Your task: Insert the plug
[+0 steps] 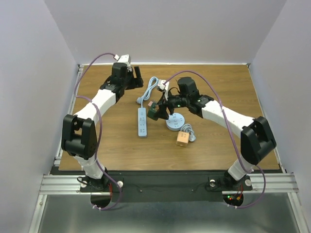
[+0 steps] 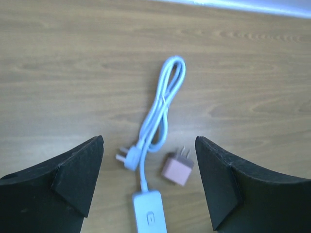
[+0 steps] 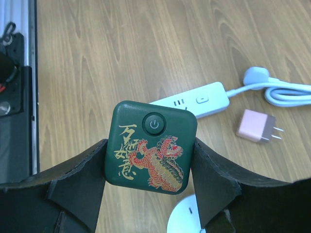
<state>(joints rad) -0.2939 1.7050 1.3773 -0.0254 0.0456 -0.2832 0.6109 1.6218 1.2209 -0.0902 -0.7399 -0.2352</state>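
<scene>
Left arm reaches to the far left of the wooden table (image 1: 223, 82). Left gripper (image 2: 148, 141): fingers wide apart, nothing between them. It hangs above the cord end of the strip.

Right gripper (image 3: 149, 141): both fingers pressed on the sides of a green square unit (image 3: 150, 148), which is clamped. The unit's face shows a round power button, gold characters and a red-and-gold beast. Its underside is hidden, so I cannot tell whether it has prongs. From overhead it sits just right of the far end of the power strip (image 1: 142, 121), not touching it. It is clear of the wood.

The power strip is white, lying flat and lengthwise near the table's middle. Its cord (image 2: 163, 97) is folded into a loop beyond it, and the cord's own plug (image 2: 127, 159) lies loose beside the lead.

The pink plug adapter (image 3: 252, 125) lies flat on the wood, two prongs showing. It is near the strip's switch end and apart from the strip and the cord (in no socket).

Also on the table are a round white-and-blue disc (image 1: 175, 121) under the right wrist and a tan cube (image 1: 182, 139) nearer the bases.
</scene>
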